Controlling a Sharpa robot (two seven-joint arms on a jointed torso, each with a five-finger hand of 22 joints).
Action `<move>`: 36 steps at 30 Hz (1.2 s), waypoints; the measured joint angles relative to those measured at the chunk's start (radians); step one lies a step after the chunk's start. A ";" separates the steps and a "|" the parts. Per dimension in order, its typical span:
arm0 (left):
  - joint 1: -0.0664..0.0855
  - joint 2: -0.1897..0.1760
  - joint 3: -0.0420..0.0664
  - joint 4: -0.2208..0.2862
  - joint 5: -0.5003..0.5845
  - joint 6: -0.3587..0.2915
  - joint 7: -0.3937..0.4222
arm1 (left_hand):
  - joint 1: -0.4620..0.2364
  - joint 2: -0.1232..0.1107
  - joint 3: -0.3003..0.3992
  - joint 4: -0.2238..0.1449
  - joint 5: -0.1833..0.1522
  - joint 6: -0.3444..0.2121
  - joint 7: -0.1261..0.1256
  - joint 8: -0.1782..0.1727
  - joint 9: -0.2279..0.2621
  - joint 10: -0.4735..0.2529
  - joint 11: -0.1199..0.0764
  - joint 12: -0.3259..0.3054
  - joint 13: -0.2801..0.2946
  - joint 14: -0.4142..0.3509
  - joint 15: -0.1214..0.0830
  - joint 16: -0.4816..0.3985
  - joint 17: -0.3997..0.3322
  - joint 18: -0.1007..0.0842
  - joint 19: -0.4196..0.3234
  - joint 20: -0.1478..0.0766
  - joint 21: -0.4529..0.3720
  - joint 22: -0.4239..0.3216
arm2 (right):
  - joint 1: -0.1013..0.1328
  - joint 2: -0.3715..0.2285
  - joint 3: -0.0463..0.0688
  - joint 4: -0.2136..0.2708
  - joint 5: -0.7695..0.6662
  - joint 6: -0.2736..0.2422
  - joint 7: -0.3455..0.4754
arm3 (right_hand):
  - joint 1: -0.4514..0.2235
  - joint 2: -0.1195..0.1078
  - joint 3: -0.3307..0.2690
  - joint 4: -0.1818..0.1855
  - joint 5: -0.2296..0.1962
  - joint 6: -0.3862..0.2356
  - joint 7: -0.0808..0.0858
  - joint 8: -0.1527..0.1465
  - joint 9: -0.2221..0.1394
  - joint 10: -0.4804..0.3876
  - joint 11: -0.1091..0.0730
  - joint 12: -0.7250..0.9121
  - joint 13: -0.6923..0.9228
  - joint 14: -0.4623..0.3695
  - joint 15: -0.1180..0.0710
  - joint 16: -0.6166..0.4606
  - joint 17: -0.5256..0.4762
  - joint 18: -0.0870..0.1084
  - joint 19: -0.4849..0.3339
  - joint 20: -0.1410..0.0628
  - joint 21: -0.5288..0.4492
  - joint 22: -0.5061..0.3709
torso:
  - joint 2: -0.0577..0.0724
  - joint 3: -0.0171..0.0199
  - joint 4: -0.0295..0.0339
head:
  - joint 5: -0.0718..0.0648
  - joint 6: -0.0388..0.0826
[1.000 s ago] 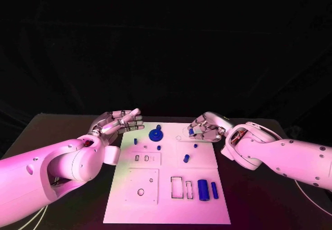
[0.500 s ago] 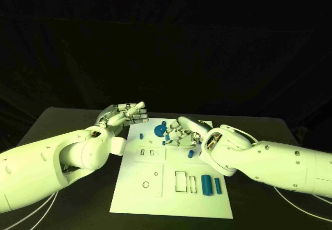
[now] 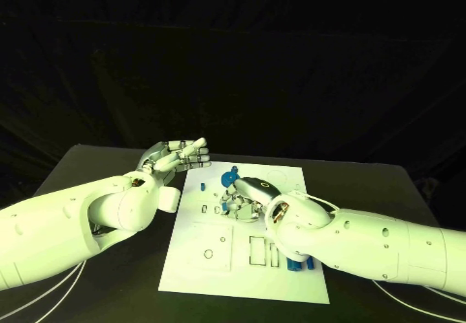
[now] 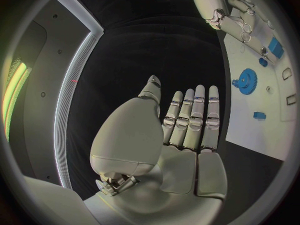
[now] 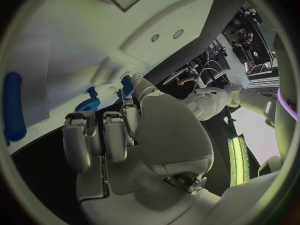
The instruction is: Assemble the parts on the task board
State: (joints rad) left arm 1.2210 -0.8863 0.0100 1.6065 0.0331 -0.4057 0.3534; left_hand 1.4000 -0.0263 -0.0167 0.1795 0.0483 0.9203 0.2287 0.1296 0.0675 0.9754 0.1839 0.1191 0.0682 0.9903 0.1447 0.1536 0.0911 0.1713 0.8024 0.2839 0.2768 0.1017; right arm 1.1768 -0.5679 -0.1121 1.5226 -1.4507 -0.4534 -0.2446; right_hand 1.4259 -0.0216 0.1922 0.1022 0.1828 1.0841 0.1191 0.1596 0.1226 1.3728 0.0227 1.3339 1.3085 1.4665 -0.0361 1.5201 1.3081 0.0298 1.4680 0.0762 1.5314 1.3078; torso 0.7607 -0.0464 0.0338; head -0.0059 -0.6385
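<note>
The white task board (image 3: 219, 266) lies in the middle of the table. On its far part stands a blue gear (image 3: 229, 178) (image 4: 247, 78) (image 5: 89, 104), with a small blue part (image 3: 202, 184) (image 4: 259, 115) beside it. My right hand (image 3: 248, 197) (image 5: 125, 135) (image 4: 234, 12) hovers low over the board just in front of the gear and pinches a small blue part (image 5: 127, 85) (image 4: 275, 47) at its fingertips. My left hand (image 3: 180, 156) (image 4: 181, 135) is raised beyond the board's far left corner, fingers straight and side by side, holding nothing.
A blue cylinder (image 3: 291, 264) (image 5: 12, 105) and a thinner blue pin (image 3: 309, 264) lie at the board's near right, partly behind my right forearm (image 3: 359, 242). Rectangular and round recesses (image 3: 254, 247) mark the board's near half. The black table (image 3: 107, 282) surrounds the board.
My right hand has carried the small blue part from the board's far right edge to over its middle, in front of the gear. The left hand stays raised; the camera has shifted.
</note>
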 measured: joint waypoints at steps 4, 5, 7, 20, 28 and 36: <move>0.000 -0.001 0.000 0.000 0.000 0.000 0.000 | 0.000 0.000 0.000 0.000 0.000 0.000 0.000 0.000 0.000 0.000 0.000 0.000 0.000 0.000 0.000 0.000 0.000 0.000 0.000 0.000 0.000 0.000 | -0.009 0.015 -0.001 -0.014 -0.016 0.000 -0.014 | -0.001 -0.001 0.000 0.000 -0.002 -0.002 -0.002 0.007 0.000 0.000 0.000 0.000 0.000 0.000 0.000 0.000 0.000 0.000 0.000 0.000 0.000 0.000 | 0.001 0.0006 -0.0005 | 0.003 -0.002; 0.000 -0.001 0.000 0.000 0.000 0.000 0.000 | 0.000 0.000 0.000 0.000 0.000 0.000 0.000 0.000 0.000 0.000 0.000 0.000 0.000 0.000 0.000 0.000 0.000 0.000 0.000 0.000 0.000 0.000 | -0.011 0.018 -0.001 -0.017 -0.019 0.000 -0.016 | -0.001 -0.001 0.000 0.000 -0.002 -0.002 -0.002 0.007 0.000 0.000 0.000 0.000 0.000 0.000 0.000 0.000 0.000 0.000 0.000 0.000 0.000 0.000 | 0.001 0.0012 -0.0011 | 0.004 -0.003; 0.000 -0.001 0.000 0.000 0.000 0.000 0.000 | 0.000 0.000 0.000 0.000 0.000 0.000 0.000 0.000 0.000 0.000 0.000 0.000 0.000 0.000 0.000 0.000 0.000 0.000 0.000 0.000 0.000 0.000 | -0.015 0.025 -0.001 -0.023 -0.025 0.000 -0.021 | -0.001 -0.001 0.000 0.000 0.001 -0.002 -0.002 0.007 0.000 0.000 0.000 0.000 0.000 0.000 0.000 0.000 0.000 0.000 0.000 0.000 0.000 0.000 | 0.001 0.0018 -0.0012 | 0.005 -0.004; 0.000 -0.001 0.000 0.000 0.000 0.001 -0.001 | 0.000 0.000 0.000 0.000 0.000 0.000 0.000 0.000 0.000 0.000 0.000 0.000 0.000 0.000 0.000 0.000 0.000 0.000 0.000 0.000 0.000 0.000 | -0.017 0.050 0.002 -0.062 -0.039 -0.010 -0.026 | -0.010 -0.011 0.000 0.000 0.005 -0.004 -0.004 0.011 0.014 0.000 0.000 0.000 0.000 0.000 0.000 0.000 0.000 0.000 0.000 0.000 0.000 0.000 | 0.001 0.0023 -0.0017 | 0.008 -0.007; 0.000 0.000 0.000 0.000 0.000 0.002 -0.002 | 0.000 0.000 0.000 0.000 0.000 0.000 0.000 0.000 0.000 0.000 0.000 0.000 0.000 0.000 0.000 0.000 0.000 0.000 0.000 0.000 0.000 0.000 | -0.017 0.055 0.002 -0.070 -0.040 -0.014 -0.026 | -0.013 -0.013 0.000 0.000 0.005 -0.005 -0.005 0.018 0.014 0.000 0.000 0.000 -0.001 0.000 0.000 0.000 0.000 0.000 0.000 0.000 0.000 0.000 | 0.001 0.0025 -0.0014 | 0.007 -0.009; 0.000 0.000 0.000 -0.001 0.000 0.003 -0.003 | 0.000 0.000 0.000 0.000 0.000 0.000 0.000 0.000 0.000 0.000 0.000 0.000 0.000 0.000 0.000 0.000 0.000 0.000 0.000 0.000 0.000 0.000 | -0.017 0.054 0.003 -0.072 -0.040 -0.013 -0.025 | -0.016 -0.016 0.000 0.000 0.009 -0.007 -0.007 0.018 0.014 0.000 0.000 0.000 0.000 0.000 0.000 0.000 0.000 0.000 0.000 0.000 0.000 0.000 | 0.000 0.0018 -0.0023 | 0.007 -0.010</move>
State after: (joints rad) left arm 1.2209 -0.8865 0.0099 1.6057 0.0330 -0.4031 0.3508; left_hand 1.4000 -0.0263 -0.0167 0.1795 0.0483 0.9203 0.2287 0.1296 0.0675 0.9753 0.1839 0.1191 0.0682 0.9903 0.1447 0.1538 0.0911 0.1712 0.8024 0.2839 0.2768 0.1018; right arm 1.1595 -0.5139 -0.1095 1.4504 -1.4907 -0.4659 -0.2697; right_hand 1.4101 -0.0376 0.1919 0.1022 0.1922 1.0770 0.1120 0.1779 0.1365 1.3728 0.0226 1.3337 1.3082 1.4665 -0.0360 1.5201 1.3077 0.0298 1.4679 0.0764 1.5313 1.3074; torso 0.7611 -0.0446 0.0315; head 0.0009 -0.6486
